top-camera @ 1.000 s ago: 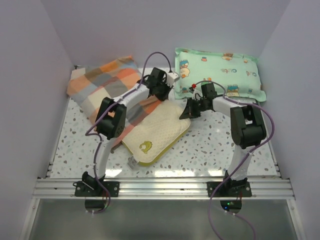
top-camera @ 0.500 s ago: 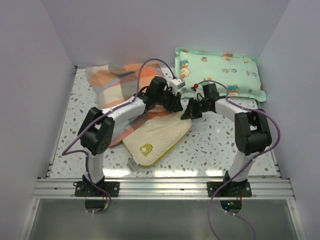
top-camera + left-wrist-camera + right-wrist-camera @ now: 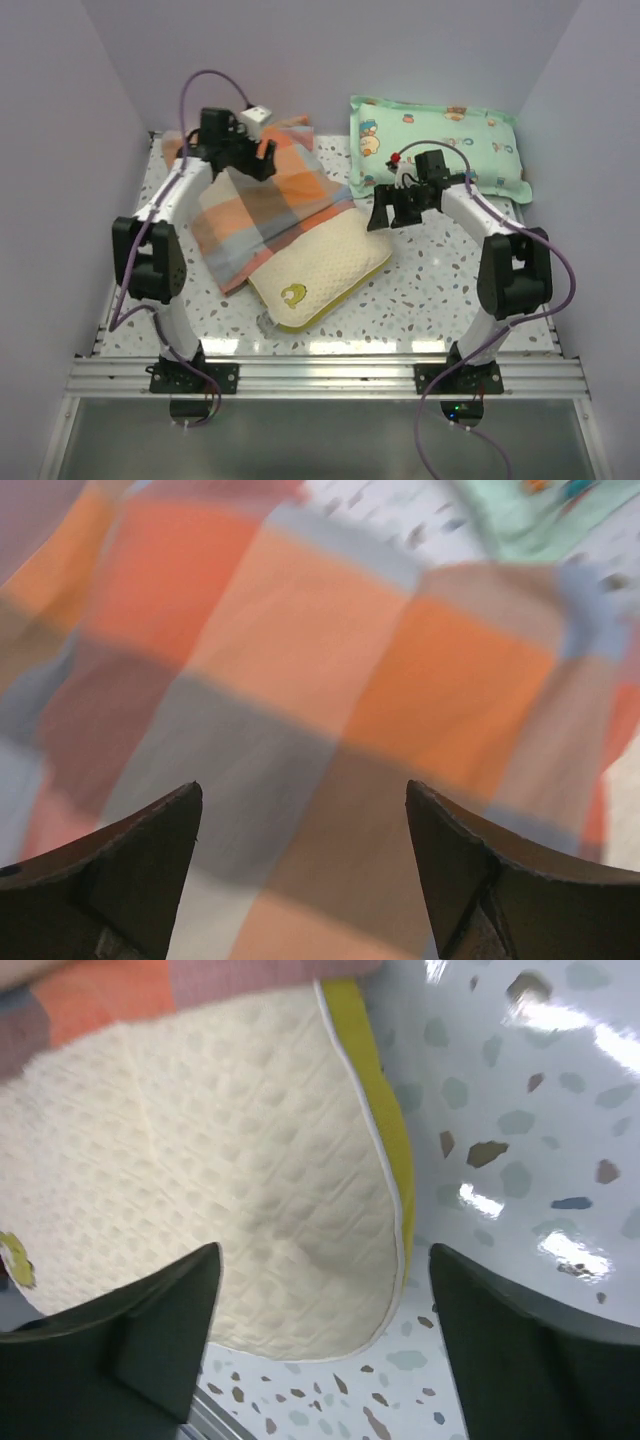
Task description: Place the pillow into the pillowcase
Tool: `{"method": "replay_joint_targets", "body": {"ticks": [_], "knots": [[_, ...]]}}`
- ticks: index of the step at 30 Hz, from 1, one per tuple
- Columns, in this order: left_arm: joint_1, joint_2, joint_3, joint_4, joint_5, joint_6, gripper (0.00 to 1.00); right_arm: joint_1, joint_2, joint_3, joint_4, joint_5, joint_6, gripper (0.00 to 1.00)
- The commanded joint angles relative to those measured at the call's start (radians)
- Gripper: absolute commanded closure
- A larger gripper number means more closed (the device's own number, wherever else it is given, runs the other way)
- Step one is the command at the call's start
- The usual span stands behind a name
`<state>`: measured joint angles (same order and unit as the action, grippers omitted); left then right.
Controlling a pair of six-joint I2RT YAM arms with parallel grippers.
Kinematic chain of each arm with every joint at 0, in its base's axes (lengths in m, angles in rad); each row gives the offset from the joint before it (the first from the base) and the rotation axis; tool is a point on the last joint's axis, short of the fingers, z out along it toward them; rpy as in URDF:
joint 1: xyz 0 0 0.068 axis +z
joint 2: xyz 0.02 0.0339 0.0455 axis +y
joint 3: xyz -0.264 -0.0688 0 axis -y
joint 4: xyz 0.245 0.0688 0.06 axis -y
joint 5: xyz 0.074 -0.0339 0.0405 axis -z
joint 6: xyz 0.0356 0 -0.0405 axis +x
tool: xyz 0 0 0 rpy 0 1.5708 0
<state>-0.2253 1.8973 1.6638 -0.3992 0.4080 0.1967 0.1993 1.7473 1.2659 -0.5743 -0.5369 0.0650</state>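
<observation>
Overhead view: the pillow (image 3: 325, 272) lay mid-frame, its upper-left end under the pillowcase (image 3: 262, 205). My right gripper (image 3: 384, 212), nearer, hovered wide open and empty just beside the pillow's right corner. My left gripper (image 3: 250, 160), also wide open and empty, hung over the plaid at upper left.

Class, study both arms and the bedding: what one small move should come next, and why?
Probably lower the right gripper and close it on the yellow edge of the pillow, which shows between its open jaws. Roughly the near half of the pillow sticks out of the pillowcase, and the left gripper, open too, holds nothing above it.
</observation>
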Motion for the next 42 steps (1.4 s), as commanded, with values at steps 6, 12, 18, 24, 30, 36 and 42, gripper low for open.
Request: {"method": "replay_joint_targets", "body": {"ticks": [6, 12, 18, 24, 30, 36, 42], "knots": [[0.472, -0.288, -0.245, -0.308, 0.097, 0.322, 0.04, 0.251, -0.147, 0.216, -0.157, 0.294, -0.125, 0.02], [0.567, -0.306, -0.401, -0.3, 0.104, 0.343, 0.02, 0.532, 0.058, 0.393, -0.176, 0.38, -0.038, 0.01], [0.572, -0.313, -0.515, -0.219, 0.052, 0.4, 0.01, 0.692, 0.311, 0.529, -0.214, 0.425, -0.014, 0.01], [0.572, -0.227, -0.556, -0.194, 0.034, 0.428, 0.05, 0.716, 0.446, 0.477, -0.211, 0.384, 0.006, 0.06], [0.567, -0.11, -0.599, -0.11, 0.1, 0.394, 0.18, 0.707, 0.448, 0.455, -0.179, 0.298, 0.001, 0.82], [0.531, -0.069, -0.61, -0.095, 0.277, 0.397, 0.53, 0.672, 0.353, 0.464, -0.107, 0.186, 0.022, 1.0], [0.446, -0.17, -0.611, -0.3, 0.432, 0.528, 1.0, 0.577, 0.284, 0.486, -0.03, 0.123, 0.104, 1.0]]}}
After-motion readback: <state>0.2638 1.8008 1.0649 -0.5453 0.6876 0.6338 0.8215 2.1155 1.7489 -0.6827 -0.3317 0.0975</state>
